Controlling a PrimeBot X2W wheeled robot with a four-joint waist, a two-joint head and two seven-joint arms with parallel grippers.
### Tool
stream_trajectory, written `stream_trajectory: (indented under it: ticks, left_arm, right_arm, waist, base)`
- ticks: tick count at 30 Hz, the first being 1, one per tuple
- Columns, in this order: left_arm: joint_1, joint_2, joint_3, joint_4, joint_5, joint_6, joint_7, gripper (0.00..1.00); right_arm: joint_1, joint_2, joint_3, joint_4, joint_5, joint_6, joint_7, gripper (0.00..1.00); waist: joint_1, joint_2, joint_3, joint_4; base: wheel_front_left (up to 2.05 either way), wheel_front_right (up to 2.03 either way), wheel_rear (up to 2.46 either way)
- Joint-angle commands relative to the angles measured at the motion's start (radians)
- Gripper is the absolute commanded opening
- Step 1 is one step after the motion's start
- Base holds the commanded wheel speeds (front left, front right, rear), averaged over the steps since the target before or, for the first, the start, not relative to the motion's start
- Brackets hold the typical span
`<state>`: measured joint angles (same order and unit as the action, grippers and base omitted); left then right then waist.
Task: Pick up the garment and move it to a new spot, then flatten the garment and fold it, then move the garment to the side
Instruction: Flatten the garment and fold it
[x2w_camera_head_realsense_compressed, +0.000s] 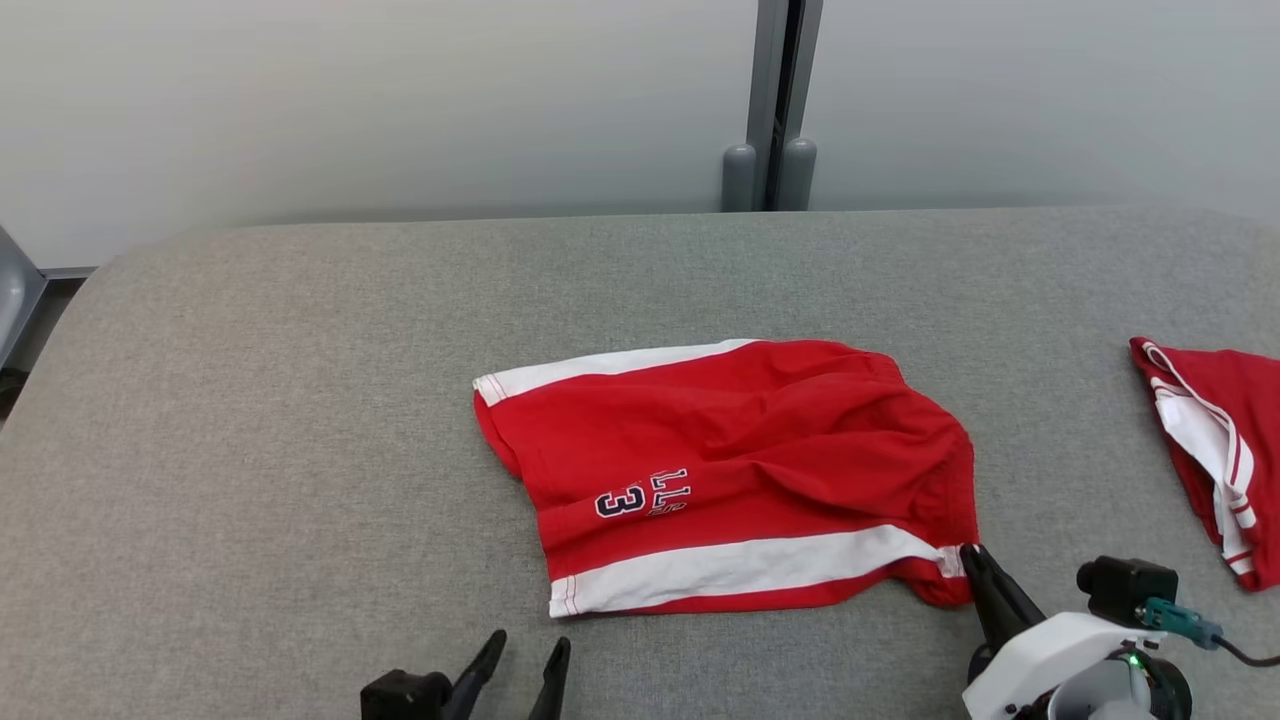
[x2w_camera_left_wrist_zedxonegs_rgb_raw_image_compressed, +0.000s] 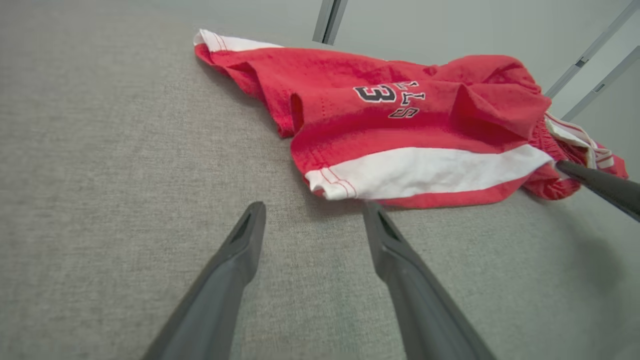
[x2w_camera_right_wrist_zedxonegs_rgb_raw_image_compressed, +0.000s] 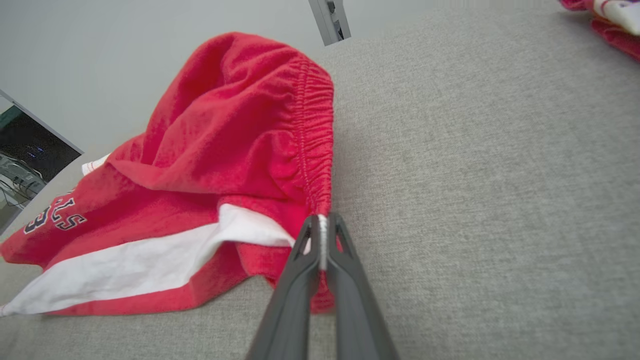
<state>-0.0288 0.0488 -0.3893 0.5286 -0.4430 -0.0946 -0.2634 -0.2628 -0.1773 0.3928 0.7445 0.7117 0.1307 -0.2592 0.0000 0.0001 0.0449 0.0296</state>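
The right gripper (x2w_camera_right_wrist_zedxonegs_rgb_raw_image_compressed: 322, 226) has its fingers clamped on the red shorts (x2w_camera_head_realsense_compressed: 730, 470) at the waistband corner. The left gripper (x2w_camera_left_wrist_zedxonegs_rgb_raw_image_compressed: 313, 206) fingers are spread wide, empty. This is seemingly the flattening step: grip the white-striped hem corner (x2w_camera_left_wrist_zedxonegs_rgb_raw_image_compressed: 325, 184) and pull taut evenly.

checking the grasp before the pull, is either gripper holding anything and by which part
The right gripper is shut on the red shorts, pinching the near end of their elastic waistband. The left gripper is open, holding nothing.

The left hand (x2w_camera_left_wrist_zedxonegs_rgb_raw_image_compressed: 314, 207) holds its two dark fingers spread wide above a grey worktop (x2w_camera_left_wrist_zedxonegs_rgb_raw_image_compressed: 100, 175), tips just short of the white-striped hem of crumpled red shorts (x2w_camera_left_wrist_zedxonegs_rgb_raw_image_compressed: 400, 115) numbered 3. The right hand (x2w_camera_left_wrist_zedxonegs_rgb_raw_image_compressed: 575, 172) touches their bunched end at right.
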Motion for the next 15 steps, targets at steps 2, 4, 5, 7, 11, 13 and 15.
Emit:
stream_trajectory:
  ticks: [2,4,5,7,11,13,15]
  left_arm:
    - [-0.036,0.004,-0.020,0.012,-0.020,-0.013,-0.001,1.00]
    - [-0.046,0.004,-0.040,0.031,-0.032,-0.018,-0.001,1.00]
    - [-0.053,0.004,-0.043,0.034,-0.045,-0.021,-0.001,1.00]
    - [-0.069,0.005,-0.050,0.041,-0.049,-0.026,-0.001,1.00]
    - [-0.087,0.004,-0.047,0.047,-0.062,-0.028,-0.001,1.00]
    - [-0.090,0.005,-0.045,0.049,-0.070,-0.029,-0.001,1.00]
    - [-0.094,0.005,-0.045,0.052,-0.072,-0.029,-0.001,1.00]
  right_arm:
    - [-0.017,-0.002,-0.006,-0.007,-0.012,0.000,-0.007,0.00]
    - [-0.022,-0.002,-0.010,-0.011,-0.017,0.000,-0.007,0.00]
    - [-0.026,-0.001,-0.010,-0.015,-0.020,0.000,-0.007,0.00]
    - [-0.032,-0.001,-0.013,-0.024,-0.023,0.000,-0.008,0.00]
    - [-0.035,-0.002,-0.020,-0.037,-0.029,0.000,-0.008,0.00]
    - [-0.036,0.001,-0.025,-0.041,-0.032,0.000,-0.008,0.00]
    - [-0.039,0.002,-0.028,-0.045,-0.035,0.000,-0.008,0.00]
  waist:
    - [0.0000,-0.0001,0.007,-0.007]
    - [0.0000,-0.0001,0.014,-0.014]
    - [0.0000,-0.0001,0.018,-0.018]
    - [0.0000,-0.0001,0.025,-0.023]
    - [0.0000,-0.0001,0.040,-0.032]
    - [0.0000,-0.0001,0.046,-0.035]
    - [0.0000,-0.0001,0.052,-0.037]
  base:
    - [0.00,0.00,0.00]
    - [0.00,0.00,0.00]
    - [0.00,0.00,0.00]
    - [0.00,0.00,0.00]
    - [0.00,0.00,0.00]
    - [0.00,0.00,0.00]
    - [0.00,0.00,0.00]
